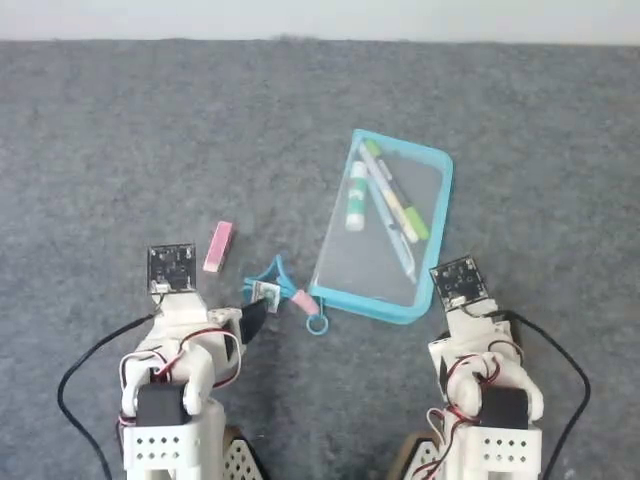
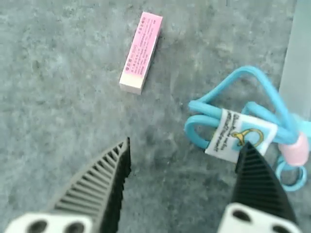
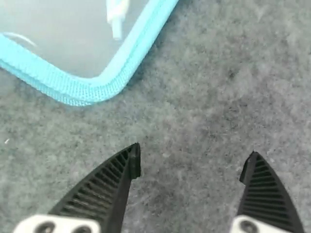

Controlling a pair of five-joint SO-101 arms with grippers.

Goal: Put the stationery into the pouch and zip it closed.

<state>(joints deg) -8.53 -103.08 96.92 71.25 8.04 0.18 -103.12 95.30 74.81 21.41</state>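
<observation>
The surface is a grey felt-like mat with a pale strip of wall along its far edge.

We cannot make out whether the zip of the pouch is open or shut. Its clear wall blurs the contents. We count a glue stick, a green-and-yellow pen and at least one pale pen lying lengthwise inside. The right wrist view cuts the pouch down to one teal corner, with a white pen tip behind the film.

The eraser lies outside the pouch on bare mat, well to its left and beyond the left arm's wrist. It is seen whole in the left wrist view.

A teal cord is bunched at the pouch's near left corner, with a label, a pink bead and a ring. This cord lies between the eraser and the pouch.

The left gripper is spread wide and holds nothing. One fingertip overlaps the label, but we cannot confirm contact.

The right gripper is likewise spread and holds nothing. It sits over bare mat just beside the pouch's near right corner. From above, its wrist camera covers the fingers.
</observation>
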